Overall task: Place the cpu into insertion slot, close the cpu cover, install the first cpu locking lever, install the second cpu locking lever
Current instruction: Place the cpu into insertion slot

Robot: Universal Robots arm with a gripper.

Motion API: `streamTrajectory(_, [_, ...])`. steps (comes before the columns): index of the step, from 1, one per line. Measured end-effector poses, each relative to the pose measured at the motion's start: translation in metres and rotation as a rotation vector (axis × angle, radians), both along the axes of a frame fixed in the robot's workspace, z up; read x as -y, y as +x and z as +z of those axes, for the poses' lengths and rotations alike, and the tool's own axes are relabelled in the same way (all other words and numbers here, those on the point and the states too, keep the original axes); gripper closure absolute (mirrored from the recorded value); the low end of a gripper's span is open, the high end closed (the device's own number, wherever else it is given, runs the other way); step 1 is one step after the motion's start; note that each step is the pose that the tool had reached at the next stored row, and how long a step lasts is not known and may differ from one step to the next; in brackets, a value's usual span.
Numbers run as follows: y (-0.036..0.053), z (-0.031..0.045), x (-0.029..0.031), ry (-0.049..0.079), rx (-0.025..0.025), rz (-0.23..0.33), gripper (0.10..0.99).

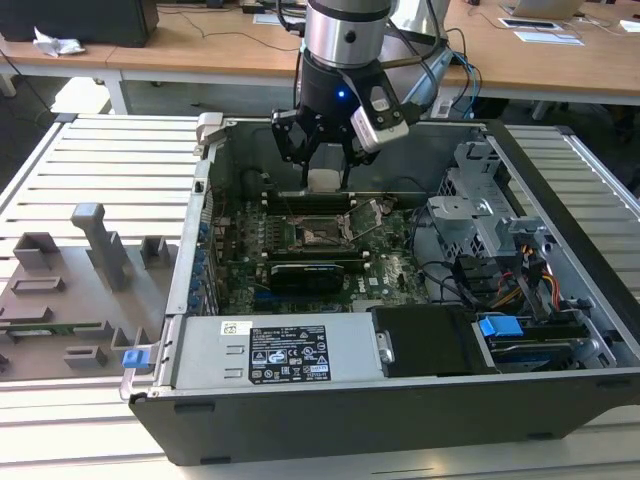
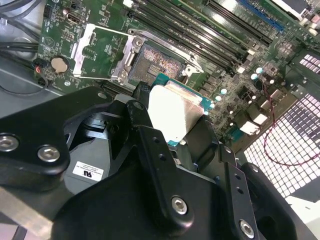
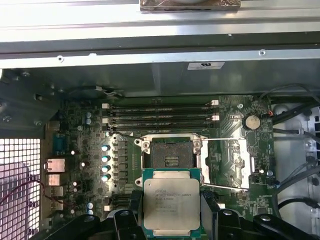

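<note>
**CPU held above the open socket: square it up and seat it without force**

The claw (image 1: 323,178) is clenched on the cpu (image 3: 171,202), with a finger on each of two opposite edges and the dull metal top facing the first wrist view. In the exterior view the chip hangs clear of the motherboard (image 3: 230,107), inside the open computer case (image 1: 400,400) that stands on the slatted table (image 1: 100,160). The insertion slot (image 3: 170,156) is bare, its contact field exposed. The cpu cover (image 3: 244,165) is swung fully open to one side, and the thin locking levers (image 3: 227,139) lie out beside it, so nothing seems to block the way down.

The step in hand looks like the placing itself, barely begun. In the first wrist view the chip sits just beside the slot's near edge rather than over it, though its sides run about parallel to the socket frame. Doing this well probably means:

- centring the chip over the frame before any descent;
- keeping it level, so that no corner touches first;
- checking the orientation marks, which are too small to read here;
- lowering straight and gently, since the contact field is likely fragile;
- releasing only once the chip rests flat inside the frame.

The memory slots (image 3: 160,117) just past the socket leave the fingers little room on that side.
</note>
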State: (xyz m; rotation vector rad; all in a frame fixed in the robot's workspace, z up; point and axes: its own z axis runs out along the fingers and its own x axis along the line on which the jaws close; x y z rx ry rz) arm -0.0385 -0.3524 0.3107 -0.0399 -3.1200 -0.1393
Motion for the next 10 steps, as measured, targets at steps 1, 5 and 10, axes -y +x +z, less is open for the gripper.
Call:
streamTrajectory(1, [0.0000,-0.0010,0.0000,0.000,0.0000,0.000,0.545])
streamTrajectory(5, [0.0000,-0.0044,0.0000,0.000,0.0000,0.000,0.545])
streamTrajectory(10, [0.0002,-0.0069,-0.0002,0.000,0.0000,0.000,0.545])
